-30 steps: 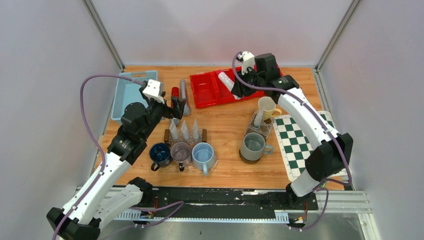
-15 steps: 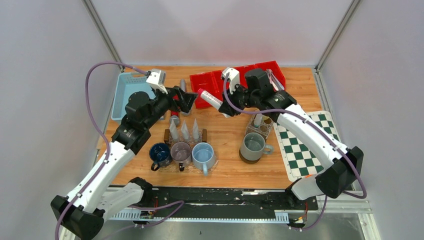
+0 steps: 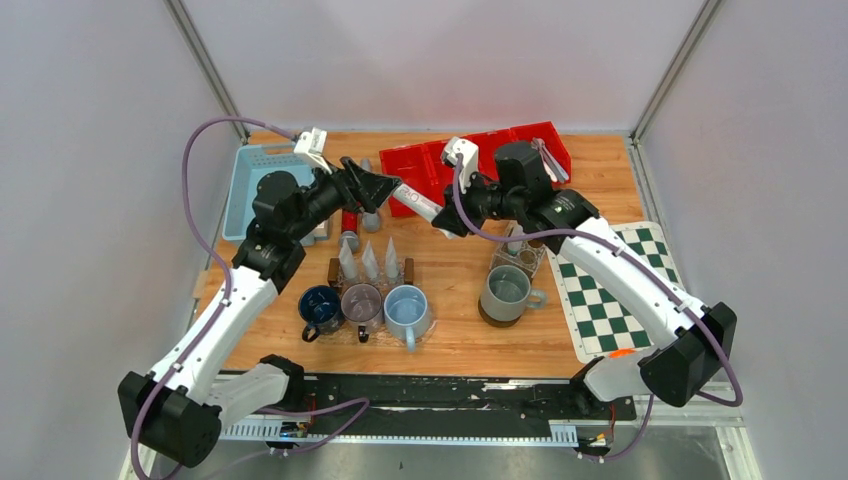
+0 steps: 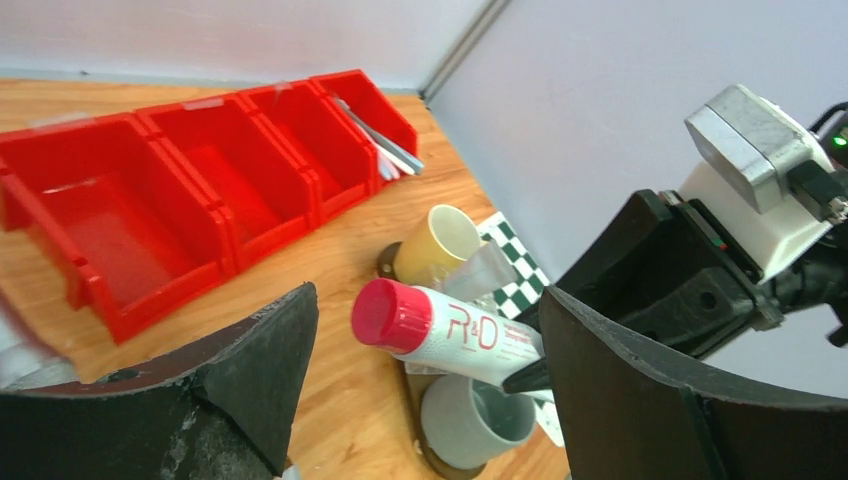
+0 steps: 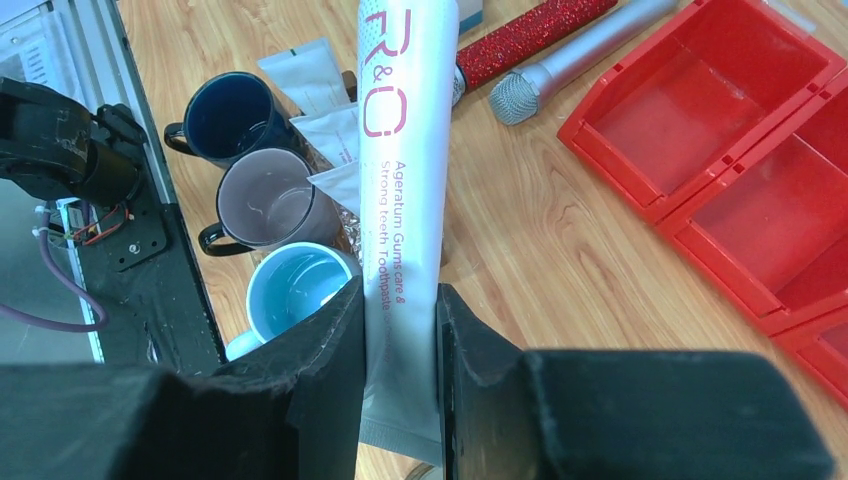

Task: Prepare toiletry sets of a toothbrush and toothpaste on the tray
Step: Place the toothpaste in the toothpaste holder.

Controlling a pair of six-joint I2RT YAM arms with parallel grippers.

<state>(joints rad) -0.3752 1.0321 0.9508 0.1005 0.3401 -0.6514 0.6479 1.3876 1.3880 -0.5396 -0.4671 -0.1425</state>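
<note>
Right gripper [image 5: 400, 320] is clamped on the white toothpaste tube with a pink-red cap [image 4: 450, 335], up above the wooden table [image 3: 460, 290] near the red plastic bins [image 3: 470, 160]; left gripper [image 4: 425, 310] is spread wide either side of the cap, not touching

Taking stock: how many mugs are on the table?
5 mugs: dark blue, mauve, light blue in a near row; grey right; yellow beyond it. More could be hidden.
</note>
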